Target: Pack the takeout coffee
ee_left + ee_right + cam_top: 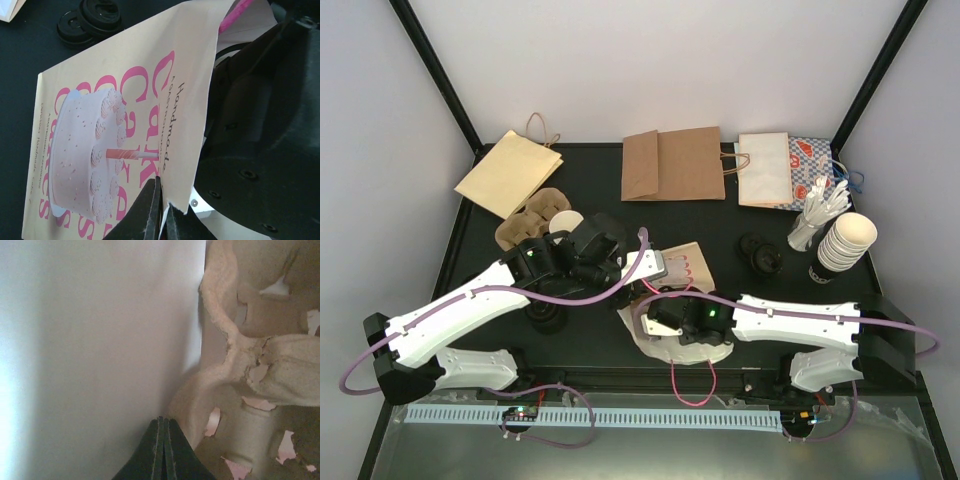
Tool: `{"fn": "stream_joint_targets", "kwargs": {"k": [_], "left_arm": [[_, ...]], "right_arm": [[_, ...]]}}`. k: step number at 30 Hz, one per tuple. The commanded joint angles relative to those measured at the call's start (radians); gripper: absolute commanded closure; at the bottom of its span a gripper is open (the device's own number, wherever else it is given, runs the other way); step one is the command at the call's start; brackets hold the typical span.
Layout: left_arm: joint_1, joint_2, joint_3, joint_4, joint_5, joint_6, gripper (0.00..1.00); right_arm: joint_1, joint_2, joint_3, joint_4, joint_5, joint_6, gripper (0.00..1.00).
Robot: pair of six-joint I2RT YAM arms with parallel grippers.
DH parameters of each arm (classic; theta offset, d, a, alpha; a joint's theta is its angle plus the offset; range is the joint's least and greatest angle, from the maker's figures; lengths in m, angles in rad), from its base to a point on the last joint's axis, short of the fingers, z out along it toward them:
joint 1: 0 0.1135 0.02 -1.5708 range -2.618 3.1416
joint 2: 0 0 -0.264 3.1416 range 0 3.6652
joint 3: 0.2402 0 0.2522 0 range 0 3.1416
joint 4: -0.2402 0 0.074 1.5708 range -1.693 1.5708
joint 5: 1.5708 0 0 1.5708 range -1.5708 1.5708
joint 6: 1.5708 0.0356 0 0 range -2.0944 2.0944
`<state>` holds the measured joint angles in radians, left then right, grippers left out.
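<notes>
Takeout coffee (565,222) at the far left, cream mouth up, right against the right end of the pulp carrier (523,228). Seated in a pocket or just beside it? Impossible to tell from above. Free of both grippers.

Just near of it, the left arm's wrist, reaching right toward the table's middle. Left gripper (160,199) pinched tight on the edge of the cake bag (125,100), paper caught between the black fingers (147,210), pink lettering and a frosted cake across the bag's face.

Right gripper (161,421) close by at the centre, tips pressed flat together. Pale paper wall (100,340) on one side, torn pulp moulding (260,355) on the other. Anything nipped between the tips? Impossible to make out.

Further right, black lids (760,252), then the tall cup stack (845,243) and a holder of white sticks (815,212). Along the far edge, a tan bag (510,172), a brown bag (670,165) and a white bag (763,170).
</notes>
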<state>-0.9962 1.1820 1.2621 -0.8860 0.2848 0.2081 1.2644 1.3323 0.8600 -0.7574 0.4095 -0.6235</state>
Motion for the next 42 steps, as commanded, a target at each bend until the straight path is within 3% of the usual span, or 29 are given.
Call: {"fn": "stream_joint_targets", "kwargs": {"k": [1,25,35,42], "left_arm": [[-0.005,-0.027,0.068,-0.008,0.066,0.002,0.98],[-0.005,-0.063,0.091,-0.009,0.225,-0.032,0.98],[-0.005,-0.031,0.095,-0.021,0.009,-0.029,0.98],[-0.005,-0.009,0.105,-0.026,-0.015,-0.019,0.98]], "right_arm": [[-0.022,0.024,-0.018,0.002,0.023,-0.008,0.99],[-0.040,0.047,-0.024,0.108,0.114,-0.055,0.99],[-0.012,-0.021,0.030,0.011,0.070,-0.040,0.99],[-0.008,-0.044,0.064,-0.083,0.048,0.027,0.99]]}}
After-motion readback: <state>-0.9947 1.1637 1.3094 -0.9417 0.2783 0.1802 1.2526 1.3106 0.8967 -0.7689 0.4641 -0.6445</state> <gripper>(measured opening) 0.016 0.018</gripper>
